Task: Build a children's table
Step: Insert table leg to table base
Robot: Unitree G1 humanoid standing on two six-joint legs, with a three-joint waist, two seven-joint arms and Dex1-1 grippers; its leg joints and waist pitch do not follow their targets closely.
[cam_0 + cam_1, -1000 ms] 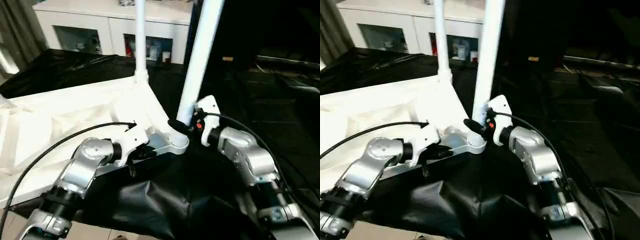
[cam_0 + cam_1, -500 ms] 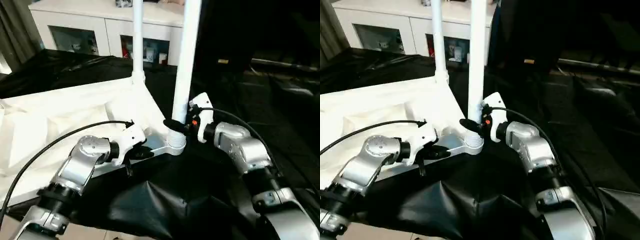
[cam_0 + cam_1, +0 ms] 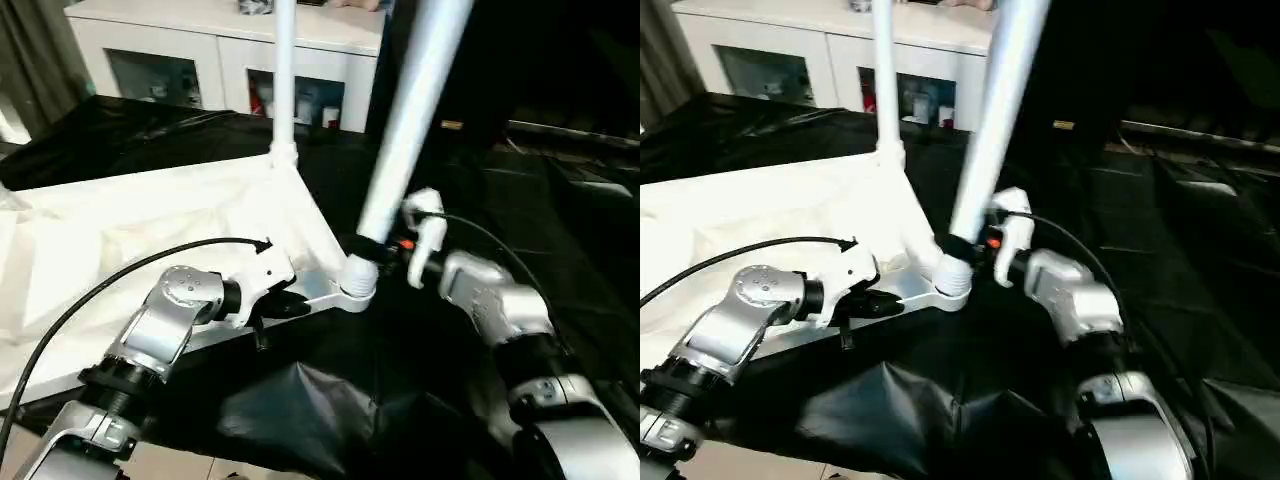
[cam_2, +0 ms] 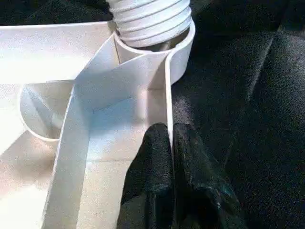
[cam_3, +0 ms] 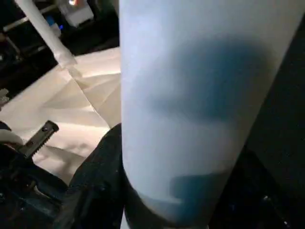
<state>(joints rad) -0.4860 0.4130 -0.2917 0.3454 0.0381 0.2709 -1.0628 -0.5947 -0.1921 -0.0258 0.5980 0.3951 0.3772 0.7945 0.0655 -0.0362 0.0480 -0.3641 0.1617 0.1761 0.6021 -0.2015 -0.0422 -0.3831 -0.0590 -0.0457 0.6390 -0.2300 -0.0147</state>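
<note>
The children's table top [image 3: 120, 230] lies upside down, white and ribbed, on black cloth. One white leg [image 3: 283, 80] stands upright in the far corner socket. A second leg [image 3: 410, 110] leans to the right, its threaded end [image 4: 150, 19] sitting in the near right corner socket [image 3: 352, 290]. My right gripper [image 3: 375, 248] is shut around this leg just above the socket; one black finger [image 5: 100, 181] shows beside the tube. My left gripper [image 4: 170, 131] is shut on the top's thin edge wall close to that socket, with a finger [image 4: 152, 157] on each side.
A white cabinet [image 3: 180, 60] with glass-fronted shelves stands behind the work. Black cloth [image 3: 320, 400] hangs in folds over the near edge. Dark benches [image 3: 570, 150] lie to the right. A black cable [image 3: 100, 290] arcs over my left forearm.
The held leg stood upright half a second ago and now leans to the right, my right gripper moving with it. The left gripper keeps its hold on the edge wall.
</note>
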